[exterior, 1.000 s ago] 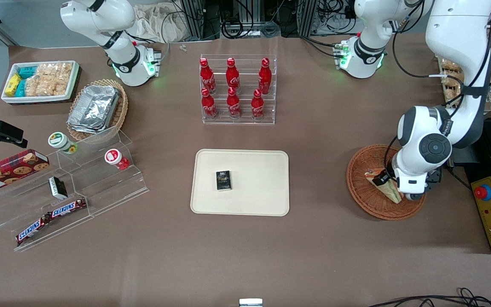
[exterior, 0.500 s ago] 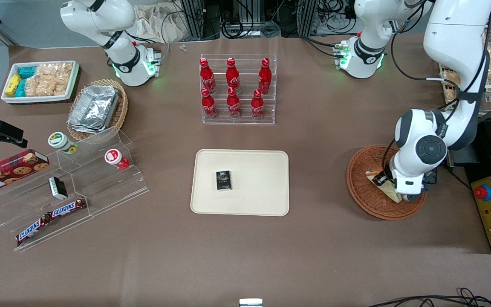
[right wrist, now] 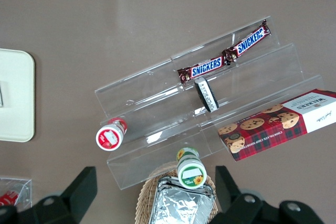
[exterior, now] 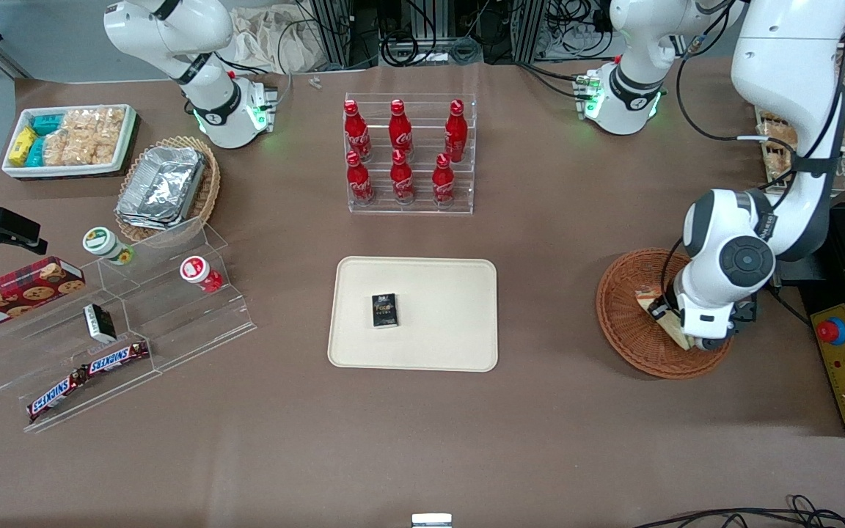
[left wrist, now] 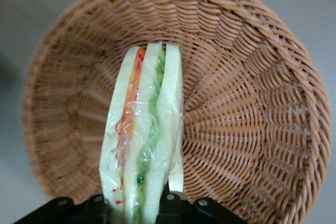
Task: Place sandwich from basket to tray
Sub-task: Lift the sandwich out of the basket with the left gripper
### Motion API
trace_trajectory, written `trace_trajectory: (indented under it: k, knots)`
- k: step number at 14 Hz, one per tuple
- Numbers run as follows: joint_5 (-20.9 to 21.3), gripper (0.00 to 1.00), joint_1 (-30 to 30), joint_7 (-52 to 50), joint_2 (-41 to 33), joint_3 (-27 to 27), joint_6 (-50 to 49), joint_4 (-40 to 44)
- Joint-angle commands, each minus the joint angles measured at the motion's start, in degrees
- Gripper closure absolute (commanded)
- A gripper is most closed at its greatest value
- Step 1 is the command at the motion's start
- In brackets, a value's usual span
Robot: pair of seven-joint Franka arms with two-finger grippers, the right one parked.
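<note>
The sandwich (left wrist: 144, 140), a clear-wrapped wedge with orange and green filling along its edge, stands on end between my gripper's fingers (left wrist: 170, 203). My gripper (left wrist: 134, 205) is shut on the sandwich over the middle of the reddish-brown woven basket (left wrist: 252, 103). In the front view the gripper (exterior: 679, 326) hangs over the basket (exterior: 624, 323) at the working arm's end of the table, and the sandwich (exterior: 653, 315) shows beside the wrist. The cream tray (exterior: 452, 293) lies at the table's middle, well apart from the basket.
A small black box (exterior: 385, 310) lies on the tray. A clear rack of red bottles (exterior: 408, 158) stands farther from the front camera than the tray. A yellow control box with a red button (exterior: 844, 363) sits beside the basket. Clear stepped shelves with snacks (exterior: 114, 323) stand toward the parked arm's end.
The wrist and the sandwich in the gripper have shifted slightly over the basket. The gripper has closed on the sandwich.
</note>
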Motion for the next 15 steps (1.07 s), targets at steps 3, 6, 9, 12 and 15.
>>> trace_trajectory:
  k: [3, 6, 9, 12, 15]
  knots:
    - [-0.20, 1.00, -0.46, 8.27, -1.37, -4.91, -26.91, 20.81]
    - [-0.20, 1.00, -0.46, 10.22, -0.75, -12.46, -37.06, 31.74]
    - [-2.56, 1.00, -0.46, 10.13, 0.21, -21.16, -36.82, 32.47]
    - [-3.01, 1.00, -3.52, 9.34, 7.92, -26.63, -34.46, 35.79]
    - [-2.57, 1.00, -8.79, 9.26, 14.09, -26.64, -24.37, 36.33]
